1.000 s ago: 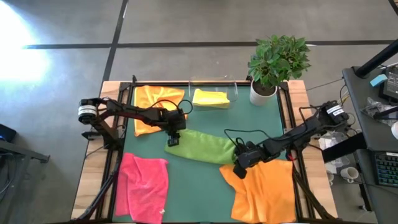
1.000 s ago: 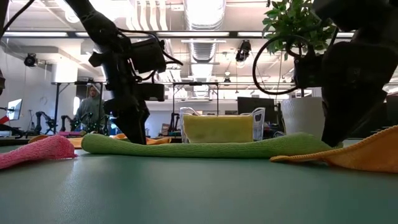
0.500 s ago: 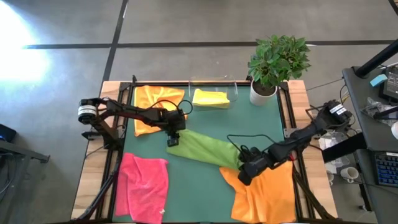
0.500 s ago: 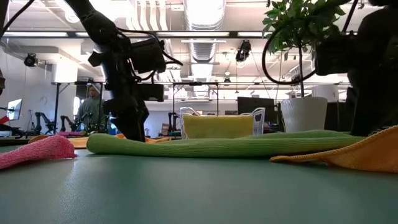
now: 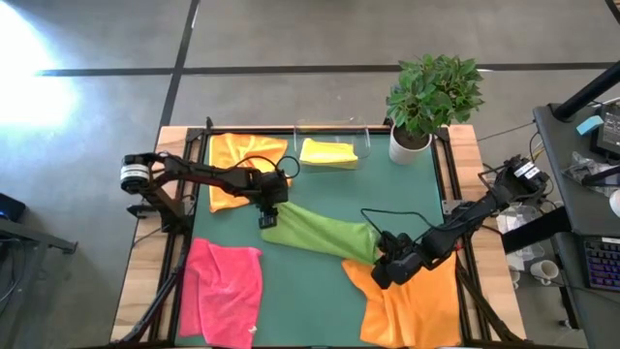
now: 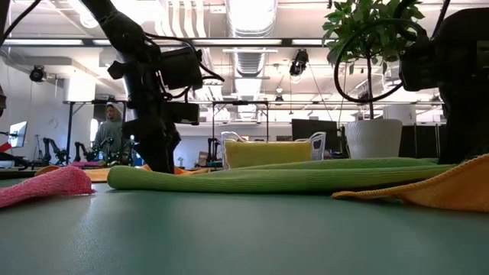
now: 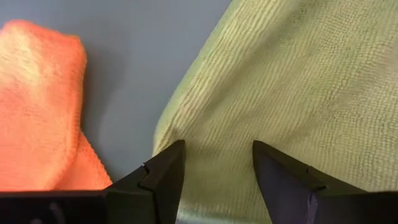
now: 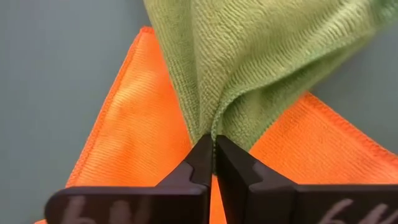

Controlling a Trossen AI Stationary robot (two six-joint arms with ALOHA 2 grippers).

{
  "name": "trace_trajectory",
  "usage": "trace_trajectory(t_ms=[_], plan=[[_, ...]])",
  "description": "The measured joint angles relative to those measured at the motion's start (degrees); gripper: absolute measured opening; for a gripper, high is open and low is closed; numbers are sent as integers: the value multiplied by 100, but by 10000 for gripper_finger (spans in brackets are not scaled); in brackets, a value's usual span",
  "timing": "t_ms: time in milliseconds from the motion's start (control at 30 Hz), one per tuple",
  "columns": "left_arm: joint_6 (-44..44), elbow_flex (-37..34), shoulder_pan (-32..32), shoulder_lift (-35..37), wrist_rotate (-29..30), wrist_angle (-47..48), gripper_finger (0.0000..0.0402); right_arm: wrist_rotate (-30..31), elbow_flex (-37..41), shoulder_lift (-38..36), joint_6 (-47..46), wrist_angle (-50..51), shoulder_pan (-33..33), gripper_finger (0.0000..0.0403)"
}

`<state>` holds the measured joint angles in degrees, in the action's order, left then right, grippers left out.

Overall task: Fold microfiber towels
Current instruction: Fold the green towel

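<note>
Your right gripper (image 8: 213, 155) has its fingers pressed together on a bunched corner of the lime green microfiber towel (image 5: 320, 231). In the right wrist view the green cloth gathers into a fold that runs straight into the pinch. That gripper sits over the near-right part of the dark green table mat (image 5: 310, 291), just above the upper edge of the large orange microfiber towel (image 5: 412, 301) spread at the mat's near-right corner.

The lime green towel lies as a long, rumpled band across the middle of the mat, running from beside your left gripper (image 5: 269, 217) down to the right gripper. In the low view it rests on the mat as a low ridge, and its right end overlaps the large orange towel's edge.

Your left gripper has its fingers spread. In the left wrist view the two dark fingertips (image 7: 163, 169) stand apart with the lime green towel's end under and between them; you cannot tell whether they touch the cloth. It grips nothing.

Other cloths:
- second orange microfiber towel (image 5: 242, 165), spread at the far-left of the mat, partly under the left arm.
- folded yellow microfiber towel (image 5: 327, 152), at the far edge, inside a clear low holder (image 6: 317, 151).
- pink microfiber towel (image 5: 225, 289), spread at the near-left corner, well apart from the green one.

A potted green plant in a white pot (image 5: 426, 102) stands at the far-right corner. A person (image 6: 109, 131) stands in the room behind.
</note>
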<state>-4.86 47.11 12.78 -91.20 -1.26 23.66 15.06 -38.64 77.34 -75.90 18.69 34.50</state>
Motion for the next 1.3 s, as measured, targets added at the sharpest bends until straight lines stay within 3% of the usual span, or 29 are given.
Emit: trace_trajectory(t_ms=[167, 433, 500, 700, 767, 967, 1300], plan=[[-4, 30, 0, 134, -216, -14, 173, -44, -47, -4, -14, 3, 0, 29], [-7, 132, -20, 166, -1801, 230, 173, -259, -52, -165, -226, 0, 0, 101], [-3, 131, -58, 166, -1939, 252, 173, -196, -97, -344, -183, 11, -4, 116], [2, 120, -135, 136, -1917, 189, 173, 1225, -203, -900, 114, 359, -336, 129], [4, 116, -185, 134, -1904, 192, 173, 1433, -201, -942, 252, 634, -635, 124], [187, -4, -468, 134, -1907, 56, 173, 506, -189, -725, 1131, 731, -1534, 107], [612, -359, -648, 134, -1882, -248, 173, -40, -181, -336, 1752, 803, -2051, 85]])
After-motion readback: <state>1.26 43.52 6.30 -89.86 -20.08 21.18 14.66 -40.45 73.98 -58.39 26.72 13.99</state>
